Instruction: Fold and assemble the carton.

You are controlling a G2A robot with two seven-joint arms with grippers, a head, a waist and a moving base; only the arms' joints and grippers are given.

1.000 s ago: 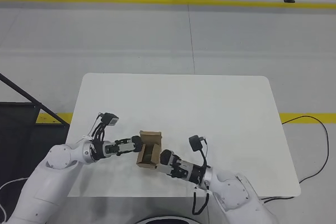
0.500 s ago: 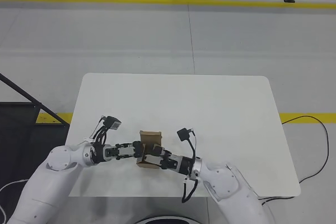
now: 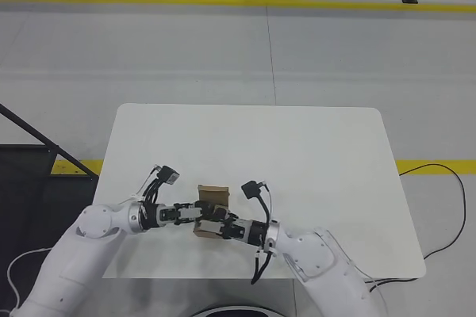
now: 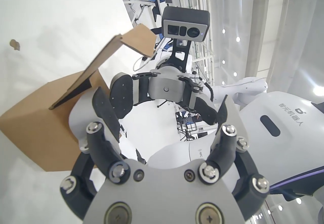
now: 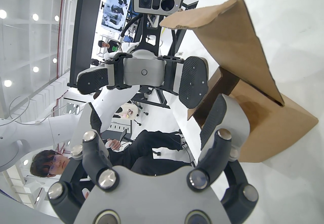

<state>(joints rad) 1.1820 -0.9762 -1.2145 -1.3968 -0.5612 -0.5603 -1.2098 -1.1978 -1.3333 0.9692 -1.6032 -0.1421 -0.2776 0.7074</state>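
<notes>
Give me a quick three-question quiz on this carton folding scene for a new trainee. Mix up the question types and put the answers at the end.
1. True or false: the lid flap of the carton lies shut flat on the box.
2. Where do the left gripper and the right gripper stand?
A) facing each other, close beside the carton
B) far apart, both well away from the carton
C) stacked one above the other, over a shut carton
3. Fill in: the left gripper's jaws are ____.

Key: 1 false, the lid flap stands raised. 2 A. 3 open.
</notes>
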